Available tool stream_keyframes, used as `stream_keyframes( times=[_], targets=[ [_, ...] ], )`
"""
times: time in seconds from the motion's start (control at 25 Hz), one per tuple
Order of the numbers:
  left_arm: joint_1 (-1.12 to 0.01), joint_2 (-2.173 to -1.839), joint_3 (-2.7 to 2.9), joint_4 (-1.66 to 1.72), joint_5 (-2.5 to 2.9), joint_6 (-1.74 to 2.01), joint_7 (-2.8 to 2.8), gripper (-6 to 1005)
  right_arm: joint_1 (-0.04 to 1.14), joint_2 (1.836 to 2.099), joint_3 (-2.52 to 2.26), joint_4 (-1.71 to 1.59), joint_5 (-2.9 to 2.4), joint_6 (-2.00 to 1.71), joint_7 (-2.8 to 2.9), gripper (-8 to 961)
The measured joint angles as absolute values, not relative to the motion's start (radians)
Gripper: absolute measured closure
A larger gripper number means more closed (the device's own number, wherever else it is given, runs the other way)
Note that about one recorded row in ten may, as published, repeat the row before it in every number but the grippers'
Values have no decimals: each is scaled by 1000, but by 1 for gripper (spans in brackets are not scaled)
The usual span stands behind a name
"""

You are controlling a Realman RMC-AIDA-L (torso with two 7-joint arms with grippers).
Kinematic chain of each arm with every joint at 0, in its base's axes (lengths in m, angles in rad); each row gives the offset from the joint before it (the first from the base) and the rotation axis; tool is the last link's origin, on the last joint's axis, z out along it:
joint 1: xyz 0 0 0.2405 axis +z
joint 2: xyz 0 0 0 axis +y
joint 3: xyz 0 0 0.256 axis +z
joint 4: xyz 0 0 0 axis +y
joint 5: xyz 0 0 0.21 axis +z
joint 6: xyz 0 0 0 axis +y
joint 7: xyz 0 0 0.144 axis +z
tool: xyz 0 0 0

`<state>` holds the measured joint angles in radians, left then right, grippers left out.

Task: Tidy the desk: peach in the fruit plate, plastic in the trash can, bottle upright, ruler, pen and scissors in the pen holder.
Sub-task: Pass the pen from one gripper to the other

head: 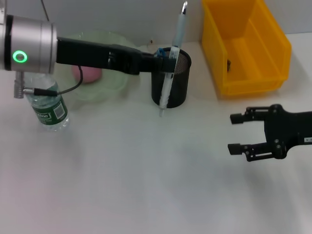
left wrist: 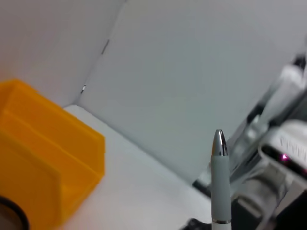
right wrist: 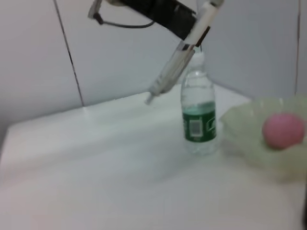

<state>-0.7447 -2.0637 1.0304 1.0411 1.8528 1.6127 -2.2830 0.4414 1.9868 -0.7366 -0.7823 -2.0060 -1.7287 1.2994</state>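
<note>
My left gripper (head: 167, 57) is shut on a white and grey pen (head: 174, 46) and holds it tilted in the air over the black mesh pen holder (head: 178, 90). The right wrist view shows the pen (right wrist: 180, 60) with its lower end clear of the table. Its silver writing tip (left wrist: 219, 143) shows in the left wrist view. The pink peach (head: 88, 74) lies in the pale green fruit plate (head: 114, 85). The water bottle (head: 50, 108) stands upright at the left. Off to the right, my right gripper (head: 236, 132) hovers open and holds nothing. I cannot make out the ruler, the scissors or the plastic.
The yellow bin (head: 265, 48) stands at the back right, with a small dark thing (head: 228, 63) inside. Something blue (head: 160, 51) shows at the holder's rim beside my left fingers. The left arm spans the back of the table above the plate.
</note>
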Motion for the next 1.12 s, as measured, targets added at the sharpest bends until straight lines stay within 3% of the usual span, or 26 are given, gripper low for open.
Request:
stream_keyframes(
  times=[0.36, 0.68, 1.12],
  targets=[
    [-725, -2061, 1027, 1036, 1825, 1652, -2615, 871, 396, 2078, -550, -862, -1968, -1678, 761, 167],
    [-740, -2060, 1014, 969, 1812, 1673, -2751, 872, 378, 2079, -522, -673, -1667, -1682, 173, 166],
    [-806, -2031, 1013, 844, 1770, 1747, -2803, 872, 459, 2081, -535, -360, -1590, -1711, -509, 167]
  ],
)
